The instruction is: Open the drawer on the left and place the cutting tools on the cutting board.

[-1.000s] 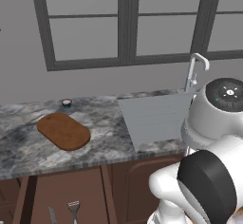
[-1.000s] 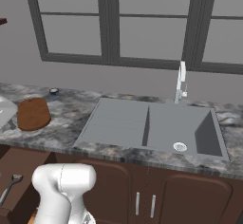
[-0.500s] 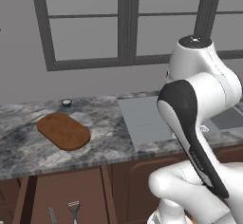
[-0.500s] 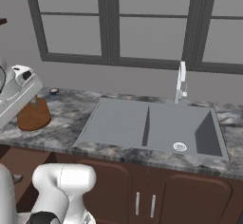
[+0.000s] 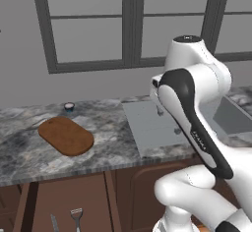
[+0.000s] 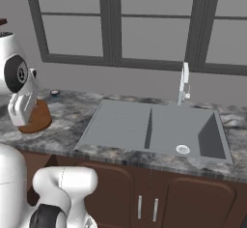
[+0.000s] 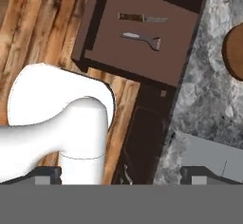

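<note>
- cutting board (image 5: pixel 66 135) flat on marble table (image 5: pixel 113 142), left of sink (image 5: pixel 157 128)
- small teal cup (image 5: pixel 69 107) behind board
- peeler (image 5: pixel 76 216) and knife (image 5: pixel 53 222) below table edge

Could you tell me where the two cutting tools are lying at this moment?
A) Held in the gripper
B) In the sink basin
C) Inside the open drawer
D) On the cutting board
C: in the hand view the knife and the peeler lie side by side inside the pulled-out drawer, while the cutting board on the counter is bare.
</note>
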### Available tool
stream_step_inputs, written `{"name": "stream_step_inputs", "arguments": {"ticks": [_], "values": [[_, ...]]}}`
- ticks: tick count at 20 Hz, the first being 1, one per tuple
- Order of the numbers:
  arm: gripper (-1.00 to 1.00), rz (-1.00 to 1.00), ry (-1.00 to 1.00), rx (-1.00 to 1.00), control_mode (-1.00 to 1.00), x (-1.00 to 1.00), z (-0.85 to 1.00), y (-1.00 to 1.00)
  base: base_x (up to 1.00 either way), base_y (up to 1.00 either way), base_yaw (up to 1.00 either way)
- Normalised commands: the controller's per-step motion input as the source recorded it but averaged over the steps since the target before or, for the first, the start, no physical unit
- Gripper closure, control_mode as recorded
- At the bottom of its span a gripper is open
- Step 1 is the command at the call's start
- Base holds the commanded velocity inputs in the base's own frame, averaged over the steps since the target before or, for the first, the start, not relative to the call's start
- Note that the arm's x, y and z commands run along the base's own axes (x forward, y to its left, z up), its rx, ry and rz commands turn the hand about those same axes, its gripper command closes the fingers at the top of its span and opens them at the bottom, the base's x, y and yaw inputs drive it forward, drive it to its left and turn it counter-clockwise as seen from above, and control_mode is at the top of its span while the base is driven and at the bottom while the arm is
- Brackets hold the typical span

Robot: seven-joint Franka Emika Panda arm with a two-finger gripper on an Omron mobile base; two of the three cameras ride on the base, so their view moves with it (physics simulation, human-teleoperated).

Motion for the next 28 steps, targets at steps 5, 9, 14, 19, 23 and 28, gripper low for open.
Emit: {"name": "stream_step_inputs", "arguments": {"ticks": [5, 9, 14, 19, 23, 28], "values": [[-1.0, 0.91, 0.0, 0.0, -1.0, -0.01, -0.41, 0.1, 0.0, 0.0, 0.0], [-1.0, 0.76, 0.02, 0.02, -1.0, 0.24, -0.02, 0.12, 0.0, 0.0, 0.0], [-1.0, 0.59, 0.16, 0.05, -1.0, 0.75, 0.38, 0.04, 0.0, 0.0, 0.0], [-1.0, 0.56, 0.21, 0.01, -1.0, 0.73, 0.18, 0.0, 0.0, 0.0, 0.0], [-1.0, 0.77, 0.08, 0.0, -1.0, 0.17, -0.15, 0.0, 0.0, 0.0, 0.0], [-1.0, 0.7, 0.0, 0.0, -1.0, -0.31, -0.44, 0.16, 0.0, 0.0, 0.0]]}}
